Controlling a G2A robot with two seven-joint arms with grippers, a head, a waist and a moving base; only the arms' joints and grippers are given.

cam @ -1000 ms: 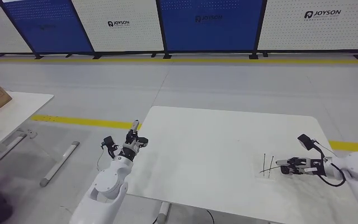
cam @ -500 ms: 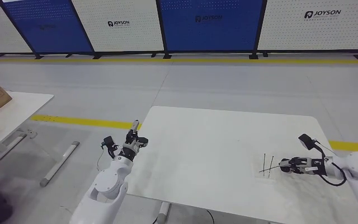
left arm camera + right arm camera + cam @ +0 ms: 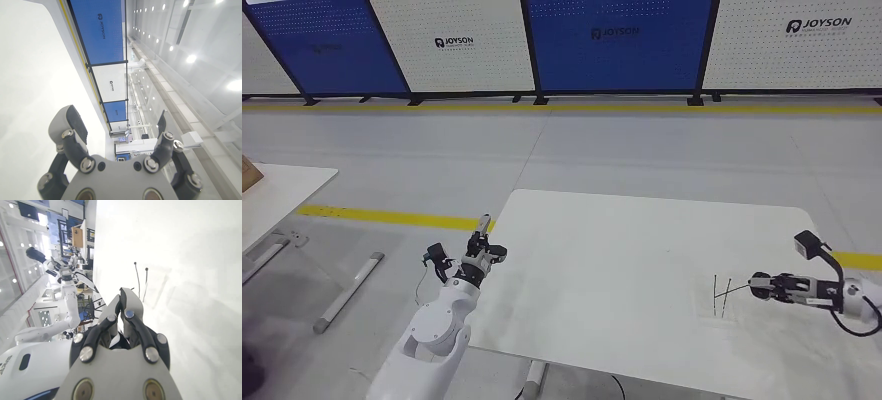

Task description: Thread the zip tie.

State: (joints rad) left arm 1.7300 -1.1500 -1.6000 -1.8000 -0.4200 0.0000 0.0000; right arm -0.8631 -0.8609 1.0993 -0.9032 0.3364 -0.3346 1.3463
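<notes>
Threading not begun: two zip ties [image 3: 138, 279] unlooped on tabletop [image 3: 642, 260]; right gripper [image 3: 120, 291] pinched closed on a third, left gripper [image 3: 118, 113] wide open, empty.

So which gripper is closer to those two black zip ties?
Right. The right gripper is just beside the zip ties, tips pointing at them; the left gripper is across the table, at its left edge.

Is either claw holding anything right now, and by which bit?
The right gripper is shut, apparently pinching one zip tie by its head end, though the contact itself is hidden. The left gripper is open and empty.
</notes>
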